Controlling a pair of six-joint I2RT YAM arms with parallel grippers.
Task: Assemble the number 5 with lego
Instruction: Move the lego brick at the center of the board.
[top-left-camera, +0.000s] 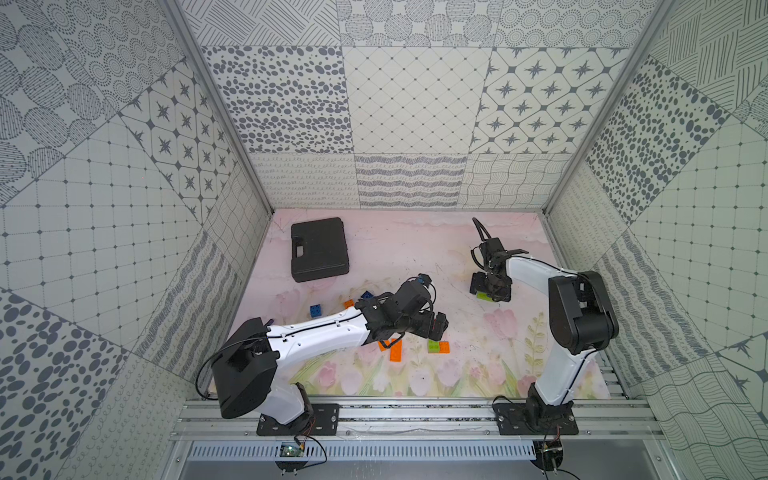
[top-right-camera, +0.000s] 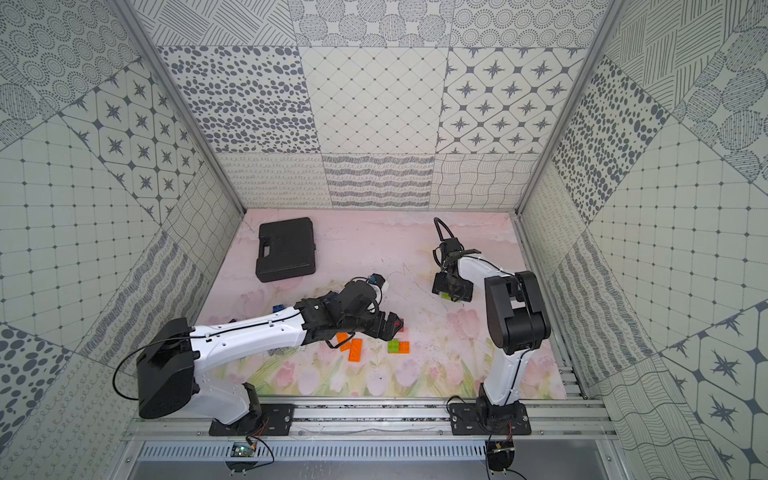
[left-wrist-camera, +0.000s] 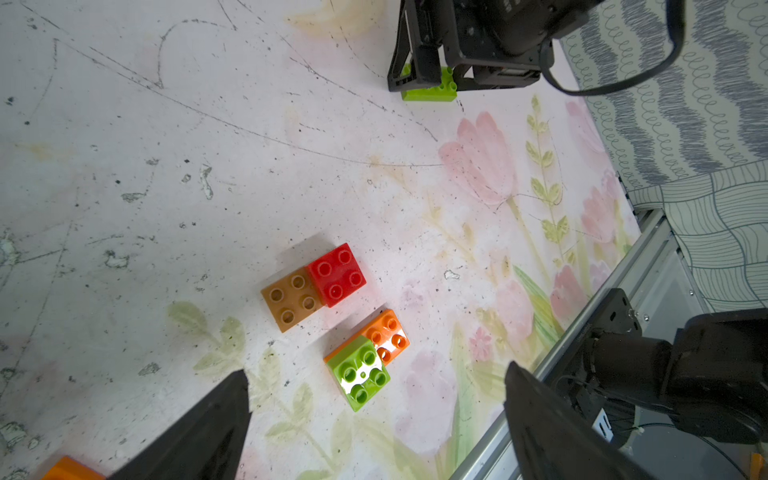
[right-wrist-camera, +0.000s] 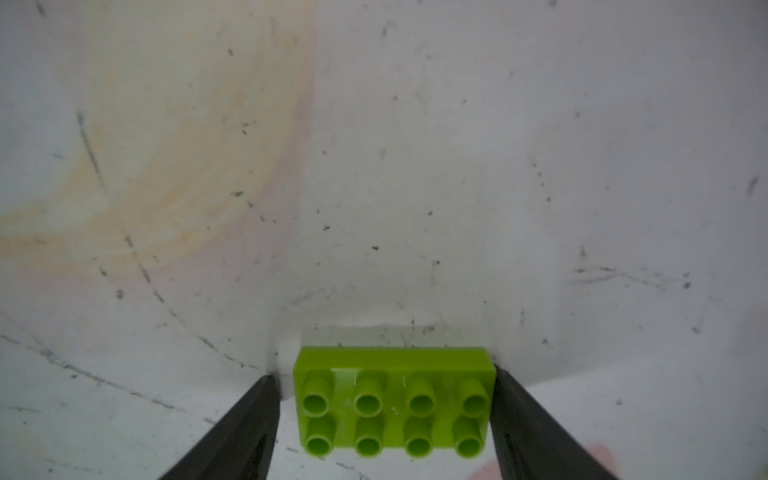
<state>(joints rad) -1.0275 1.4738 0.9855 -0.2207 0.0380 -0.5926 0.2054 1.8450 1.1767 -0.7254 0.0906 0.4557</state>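
The counter (top-left-camera: 415, 249) is a flat sheet printed with pale pink tulips and green leaves, scuffed and speckled with dark marks. Patterned grey-and-white walls box it in on three sides, and a ribbed aluminium rail (top-left-camera: 415, 411) runs along the near edge.

The lego is glossy, hard plastic with round hollow studs. A lime-green oblong brick (right-wrist-camera: 395, 415) with eight studs lies flat toward the right rear. The right pincer (right-wrist-camera: 383, 374) is down over it with a black finger at each short end. One finger touches a corner and the other stands just off the brick, so it is not clamped yet.

Near the front middle, a red square (left-wrist-camera: 336, 274) sits against a brown piece (left-wrist-camera: 291, 299). Just beside them a green square (left-wrist-camera: 359, 374) is stacked on an orange oblong (left-wrist-camera: 386, 334). Two loose orange oblongs (top-left-camera: 396, 350) lie close by, and blue squares (top-left-camera: 315, 310) lie behind the left arm.

The left pincer (top-left-camera: 439, 329) hovers above that cluster, spread wide and gripping nothing. A broad scuffed stretch separates the cluster from the green oblong. A matte black moulded case (top-left-camera: 319, 249) lies at the left rear, well apart.
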